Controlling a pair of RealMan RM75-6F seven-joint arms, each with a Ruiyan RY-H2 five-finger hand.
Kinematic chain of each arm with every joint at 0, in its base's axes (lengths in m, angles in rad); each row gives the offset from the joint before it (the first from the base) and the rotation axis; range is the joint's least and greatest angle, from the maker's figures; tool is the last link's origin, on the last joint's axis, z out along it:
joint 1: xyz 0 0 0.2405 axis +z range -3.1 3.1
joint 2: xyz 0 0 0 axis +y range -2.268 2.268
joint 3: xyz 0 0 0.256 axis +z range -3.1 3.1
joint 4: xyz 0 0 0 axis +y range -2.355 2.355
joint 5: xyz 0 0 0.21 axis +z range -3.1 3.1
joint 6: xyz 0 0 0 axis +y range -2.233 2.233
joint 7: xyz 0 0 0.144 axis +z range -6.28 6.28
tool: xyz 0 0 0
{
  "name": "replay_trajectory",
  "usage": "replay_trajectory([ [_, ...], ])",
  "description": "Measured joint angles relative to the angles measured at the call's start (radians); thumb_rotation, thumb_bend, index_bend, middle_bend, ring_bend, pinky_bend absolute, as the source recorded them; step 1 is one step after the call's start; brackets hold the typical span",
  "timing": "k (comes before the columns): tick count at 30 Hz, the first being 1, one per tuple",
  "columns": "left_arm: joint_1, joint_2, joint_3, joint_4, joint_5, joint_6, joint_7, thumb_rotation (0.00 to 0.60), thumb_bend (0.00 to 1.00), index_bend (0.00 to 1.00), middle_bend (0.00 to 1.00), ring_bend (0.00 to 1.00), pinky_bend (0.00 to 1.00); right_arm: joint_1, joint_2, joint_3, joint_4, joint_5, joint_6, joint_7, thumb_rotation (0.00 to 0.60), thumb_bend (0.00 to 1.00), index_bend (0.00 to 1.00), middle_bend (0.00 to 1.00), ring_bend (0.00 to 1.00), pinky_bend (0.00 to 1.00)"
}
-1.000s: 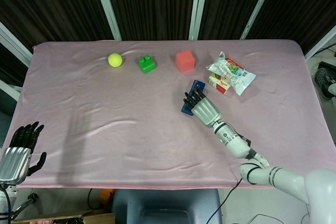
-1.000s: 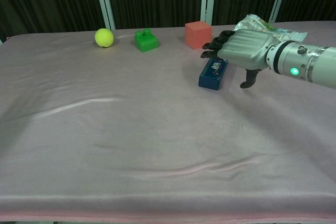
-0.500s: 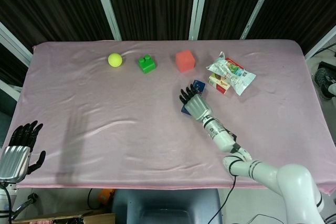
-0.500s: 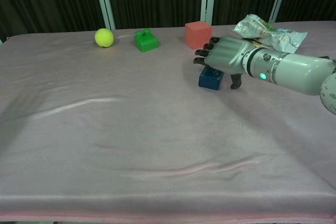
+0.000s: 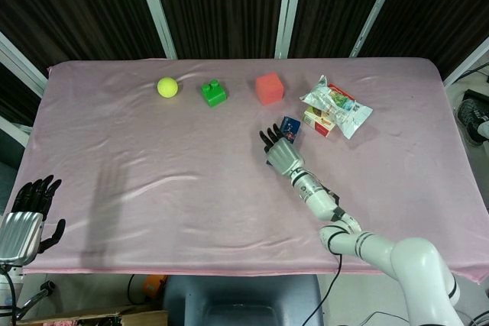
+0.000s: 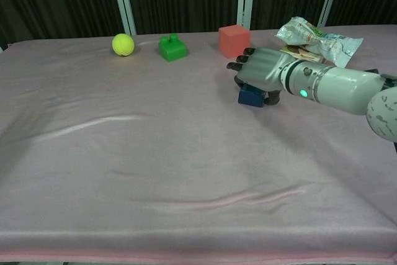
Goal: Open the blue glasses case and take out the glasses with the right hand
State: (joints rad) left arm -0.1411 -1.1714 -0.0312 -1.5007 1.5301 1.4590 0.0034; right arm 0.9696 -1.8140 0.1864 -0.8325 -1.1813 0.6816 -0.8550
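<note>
**Right hand over the blue glasses case on a pink-covered table**

The right hand [image 5: 280, 152] lies palm-down over the blue glasses case [image 5: 289, 127], dark fingers [image 6: 239, 64] spread apart and reaching past the case's left side; whether they grip the case cannot be told. The case, lid shut, sits right of centre on the pink cloth [image 5: 153, 188], near the red cube [image 5: 269, 88] and just left of the snack packets [image 5: 336, 110]. In the chest view only the case's near end [image 6: 251, 97] shows beneath the palm. A green block [image 5: 213, 93] and a yellow-green ball [image 5: 167, 87] stand along the far side, well apart from the case. The left hand [image 5: 29, 215] hangs off the table's near left corner, fingers apart, holding nothing.
</note>
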Motion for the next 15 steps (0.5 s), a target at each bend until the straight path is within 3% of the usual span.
replay_trajectory([
  [8,-0.002,0.002,0.004,-0.001,0.006,-0.003,-0.003,0.6,0.41,0.0,0.0,0.0,0.04,-0.01,0.042,-0.011,-0.076,0.016,0.028,-0.024,0.6,0.58,0.64,0.0,0.0,0.0],
  [15,0.002,0.011,0.017,-0.014,0.025,0.004,-0.003,0.6,0.41,0.0,0.0,0.0,0.04,-0.026,0.092,-0.012,-0.274,0.167,0.097,-0.251,0.6,0.61,0.69,0.0,0.0,0.0],
])
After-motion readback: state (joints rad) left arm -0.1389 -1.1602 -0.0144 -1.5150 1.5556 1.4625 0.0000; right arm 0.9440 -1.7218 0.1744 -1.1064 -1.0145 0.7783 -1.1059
